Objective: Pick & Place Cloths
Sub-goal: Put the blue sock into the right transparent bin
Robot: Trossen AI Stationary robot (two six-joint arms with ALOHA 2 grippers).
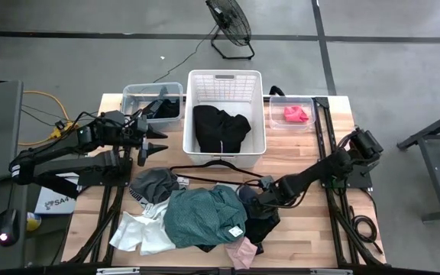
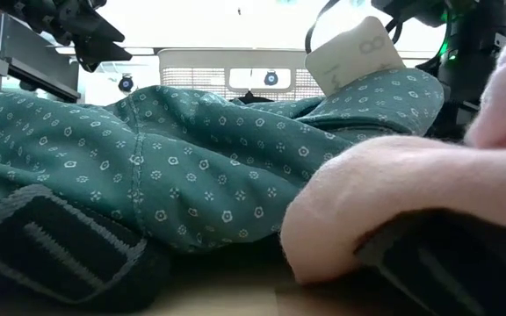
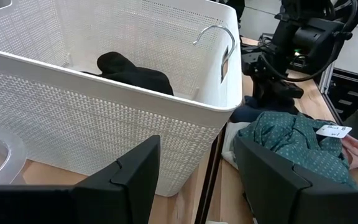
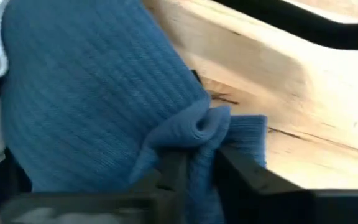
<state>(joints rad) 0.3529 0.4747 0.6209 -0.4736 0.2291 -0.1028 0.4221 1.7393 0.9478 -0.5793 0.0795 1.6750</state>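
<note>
The right arm is stretched low and leftward, its gripper with jaws pinched together on a fold of navy blue cloth. The left gripper is held raised, jaws parted.

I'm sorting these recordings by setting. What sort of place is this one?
Probably a robotics lab or workshop, not a home: a grey concrete floor with dark seams, a floor fan, and a wooden table in a metal frame with robot arms mounted on it, holding a white laundry basket.
</note>
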